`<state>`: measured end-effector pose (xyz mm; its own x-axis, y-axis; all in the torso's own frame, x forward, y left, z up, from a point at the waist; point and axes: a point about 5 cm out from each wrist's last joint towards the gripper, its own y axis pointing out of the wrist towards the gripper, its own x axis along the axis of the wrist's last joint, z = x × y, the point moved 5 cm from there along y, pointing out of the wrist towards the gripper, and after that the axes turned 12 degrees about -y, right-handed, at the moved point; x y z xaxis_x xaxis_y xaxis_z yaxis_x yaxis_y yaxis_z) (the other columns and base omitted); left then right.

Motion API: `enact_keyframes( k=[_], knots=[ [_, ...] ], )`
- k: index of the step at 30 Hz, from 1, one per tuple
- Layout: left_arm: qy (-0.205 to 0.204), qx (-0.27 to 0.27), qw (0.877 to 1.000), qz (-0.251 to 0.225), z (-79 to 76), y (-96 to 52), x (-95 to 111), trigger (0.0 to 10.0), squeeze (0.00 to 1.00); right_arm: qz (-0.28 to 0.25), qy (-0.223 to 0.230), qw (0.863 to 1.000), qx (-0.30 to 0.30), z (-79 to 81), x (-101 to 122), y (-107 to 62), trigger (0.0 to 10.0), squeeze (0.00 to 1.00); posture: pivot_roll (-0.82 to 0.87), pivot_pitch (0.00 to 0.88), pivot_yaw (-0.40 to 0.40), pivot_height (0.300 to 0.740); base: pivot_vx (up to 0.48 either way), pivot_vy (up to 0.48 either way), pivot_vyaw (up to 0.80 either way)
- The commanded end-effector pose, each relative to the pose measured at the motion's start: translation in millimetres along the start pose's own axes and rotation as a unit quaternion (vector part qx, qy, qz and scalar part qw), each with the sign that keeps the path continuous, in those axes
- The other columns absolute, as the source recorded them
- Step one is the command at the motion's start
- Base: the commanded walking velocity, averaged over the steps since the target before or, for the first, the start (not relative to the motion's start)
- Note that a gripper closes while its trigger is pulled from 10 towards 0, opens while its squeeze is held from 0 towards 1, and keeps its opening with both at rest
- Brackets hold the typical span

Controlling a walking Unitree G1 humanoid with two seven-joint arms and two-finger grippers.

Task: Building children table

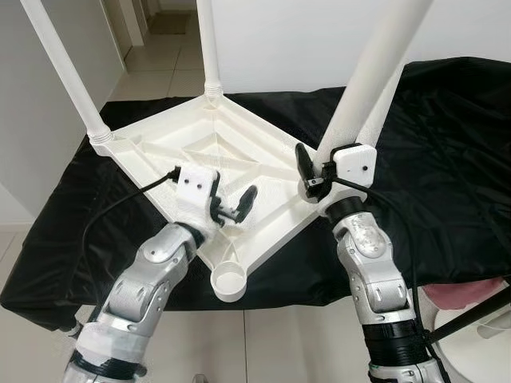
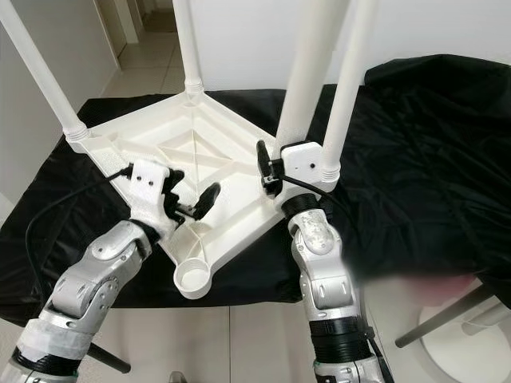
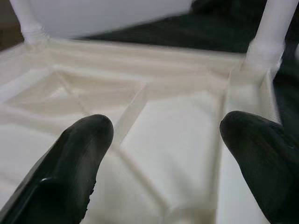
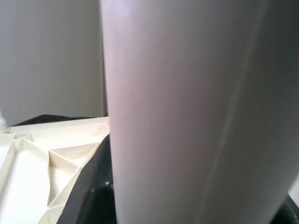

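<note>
— What are the grippers doing?

— The right gripper (image 2: 270, 171) is clamped around a loose white table leg (image 2: 307, 76), pinching it low down and holding it upright, tilted slightly, near the right corner of the tabletop. In the right wrist view that leg (image 4: 187, 112) sits right against the camera.

— And the other one?

— The left gripper (image 1: 239, 209) has its fingers (image 3: 70, 168) spread wide, holding nothing, just above the ribbed underside of the tabletop. Whether a fingertip touches the plastic, I cannot tell.

— Where is the table itself?

— The white plastic tabletop (image 1: 200, 144) lies upside down on the work surface, one corner pointing toward the robot. Three legs already stand in their corners: the far-left leg (image 1: 68, 76), the far leg (image 1: 209, 44) and the right leg (image 2: 343, 88). The near corner socket (image 1: 229, 281) is an open round cup at the surface's front edge.

— What is underneath?

— A black cloth (image 1: 447, 159), rumpled on the right, covering the surface. Pale floor tiles (image 1: 156, 68) and white walls lie beyond, with a black stand leg (image 2: 435, 319) at lower right.
</note>
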<state>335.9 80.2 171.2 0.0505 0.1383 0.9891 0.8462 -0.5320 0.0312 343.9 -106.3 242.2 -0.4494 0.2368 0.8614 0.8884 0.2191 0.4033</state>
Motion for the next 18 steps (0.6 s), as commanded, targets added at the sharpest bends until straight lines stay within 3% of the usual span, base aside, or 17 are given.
enact_keyframes(
  k=[1,12,18],
  knots=[
    [0.013,-0.143,0.988,0.064,-23.3,-11.3,-25.2,10.0,0.00,0.003,-0.006,1.000,-0.004,-4.4,0.0,-3.3,10.0,0.00,0.01,0.028,0.066,0.740,0.000,0.000,0.00],
    [0.017,-0.191,0.976,0.107,-34.1,-30.6,-43.2,10.0,0.00,0.004,-0.017,1.000,-0.018,-14.5,1.0,-6.1,10.0,0.00,0.00,0.031,0.074,0.740,0.000,0.000,0.00],
    [0.017,-0.230,0.964,0.133,-47.8,-40.0,-52.7,10.0,0.00,0.008,-0.022,0.999,-0.021,-16.9,1.1,-7.0,10.0,0.00,0.00,0.033,0.072,0.740,0.000,0.000,0.00]
  ],
)
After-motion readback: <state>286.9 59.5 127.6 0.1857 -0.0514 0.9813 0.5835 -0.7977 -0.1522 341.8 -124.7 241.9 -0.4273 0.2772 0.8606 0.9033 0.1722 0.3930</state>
